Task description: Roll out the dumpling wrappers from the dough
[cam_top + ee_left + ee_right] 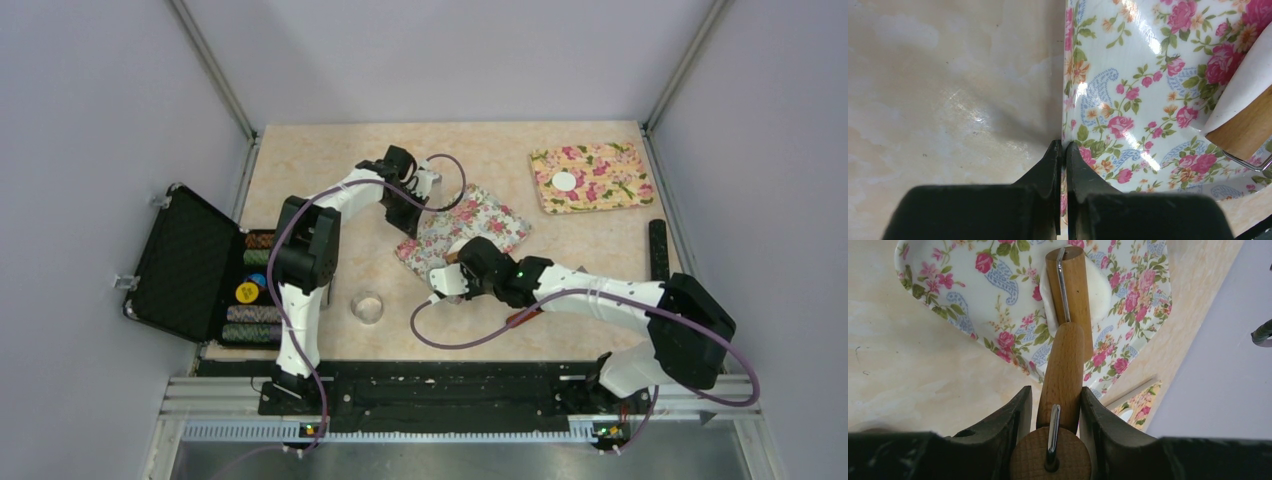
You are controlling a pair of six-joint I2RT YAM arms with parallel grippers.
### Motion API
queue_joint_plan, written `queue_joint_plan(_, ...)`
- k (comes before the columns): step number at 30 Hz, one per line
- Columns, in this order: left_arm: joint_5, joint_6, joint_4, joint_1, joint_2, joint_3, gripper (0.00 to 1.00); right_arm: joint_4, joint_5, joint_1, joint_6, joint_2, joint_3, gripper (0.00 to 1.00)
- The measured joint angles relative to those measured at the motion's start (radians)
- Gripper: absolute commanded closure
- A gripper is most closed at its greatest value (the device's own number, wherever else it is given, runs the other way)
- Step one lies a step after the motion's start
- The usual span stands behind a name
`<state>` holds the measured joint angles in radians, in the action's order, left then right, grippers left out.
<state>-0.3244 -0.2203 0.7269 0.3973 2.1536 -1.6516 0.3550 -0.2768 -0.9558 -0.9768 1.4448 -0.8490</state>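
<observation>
The handle of a wooden rolling pin (1064, 365) sat clamped between the fingers of the right gripper (1055, 392), which were closed narrowly on its sides. Just ahead of those fingertips the pin's short barrel lay across the dough (1101, 290), a white piece pressed against the floral mat (973, 285) beneath it. The left gripper (1064, 150) was closed tight on the edge of that same mat, with the bare worktop (948, 90) to its left and the barrel's end off to its right. Well beyond the right gripper and to its right, a second floral mat (600, 190) carried one flat round dumpling wrapper (565, 181). A small glass bowl (368, 306) stood to the right gripper's left.
</observation>
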Motion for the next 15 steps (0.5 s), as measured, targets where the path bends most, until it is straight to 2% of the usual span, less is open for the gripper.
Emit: queue_joint_plan(15, 0.000, 0.000, 0.007, 0.004, 0.000, 0.000, 1.00, 0.048, 0.030, -0.023, -0.003, -0.058, 0.031, 1.00)
